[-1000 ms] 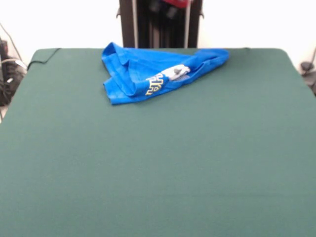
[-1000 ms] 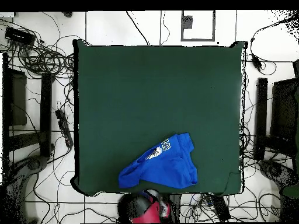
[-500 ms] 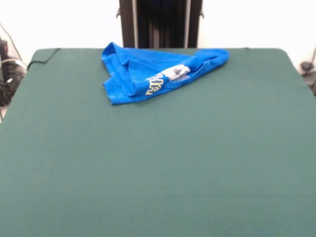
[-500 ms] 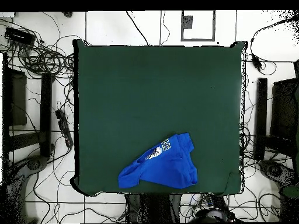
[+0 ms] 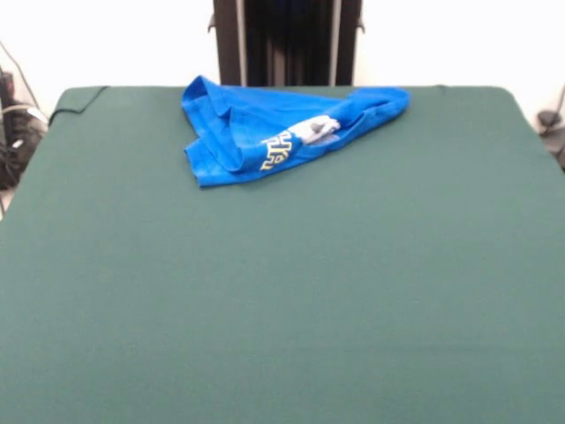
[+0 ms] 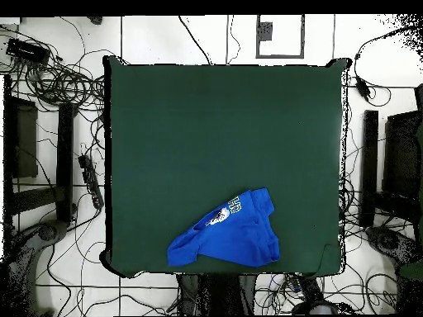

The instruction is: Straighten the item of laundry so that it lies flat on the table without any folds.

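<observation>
The blue shirt [image 5: 256, 132] lies crumpled and folded into a rough triangle at the far edge of the green table [image 5: 282, 291], just in front of the pedestal. Part of its white graphic and yellowish letters shows in the folds. In the overhead view the shirt [image 6: 231, 241] sits near the bottom edge of the table [image 6: 223, 132], with one sleeve end pointing to the lower left. No gripper shows in the front view.
The robot's dark pedestal [image 5: 287, 42] stands behind the table's far edge. Cables [image 6: 49, 74] lie on the floor to the left of the table. Dark stands [image 6: 368, 165] flank it. A dark rounded shape [image 6: 316, 307] sits right of the pedestal base.
The red arm part seen at the pedestal one second ago has left both views. A dark shape has shifted right along the overhead's bottom edge. The shirt has not moved.
</observation>
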You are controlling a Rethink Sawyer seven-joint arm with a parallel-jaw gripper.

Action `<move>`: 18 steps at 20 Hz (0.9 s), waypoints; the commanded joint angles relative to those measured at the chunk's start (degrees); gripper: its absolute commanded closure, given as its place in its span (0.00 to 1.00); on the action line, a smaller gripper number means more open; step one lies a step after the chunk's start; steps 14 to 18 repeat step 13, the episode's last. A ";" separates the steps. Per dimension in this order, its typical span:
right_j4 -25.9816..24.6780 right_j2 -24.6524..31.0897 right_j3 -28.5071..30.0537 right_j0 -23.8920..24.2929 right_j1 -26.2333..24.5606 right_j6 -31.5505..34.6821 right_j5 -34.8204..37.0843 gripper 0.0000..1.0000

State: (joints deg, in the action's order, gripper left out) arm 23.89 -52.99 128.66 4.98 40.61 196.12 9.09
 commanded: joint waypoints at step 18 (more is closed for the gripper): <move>-12.97 10.02 -16.83 -12.60 -4.36 -2.77 19.94 0.00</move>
